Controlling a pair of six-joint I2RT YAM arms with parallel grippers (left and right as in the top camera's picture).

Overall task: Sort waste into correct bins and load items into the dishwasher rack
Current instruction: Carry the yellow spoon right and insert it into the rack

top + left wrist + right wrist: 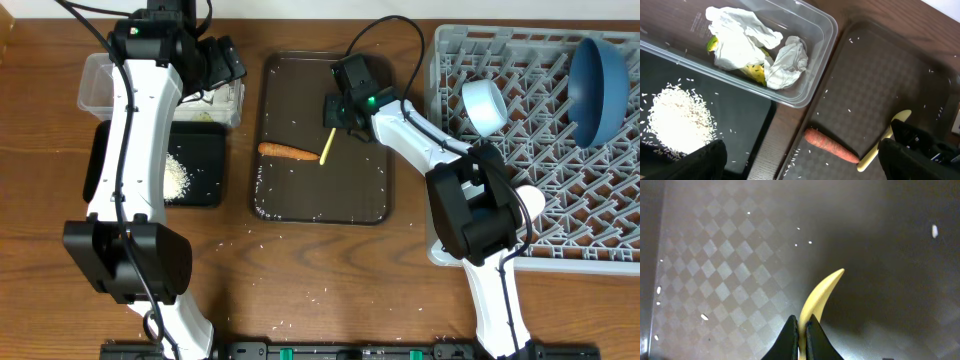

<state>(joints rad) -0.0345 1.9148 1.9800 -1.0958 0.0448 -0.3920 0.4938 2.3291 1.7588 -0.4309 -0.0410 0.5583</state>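
My right gripper is shut on the yellow spoon over the dark brown serving tray. In the right wrist view its fingers pinch the spoon near its curved end. The orange carrot piece lies on that tray beside the spoon's end, and it also shows in the left wrist view. My left gripper is open and empty above the clear tub. The tub holds crumpled white tissue and the yellow-green wrapper. White rice is piled in the black tray.
The grey dishwasher rack at the right holds the blue bowl, a white cup and another white item partly behind my right arm. Loose rice grains lie on the serving tray and the wooden table.
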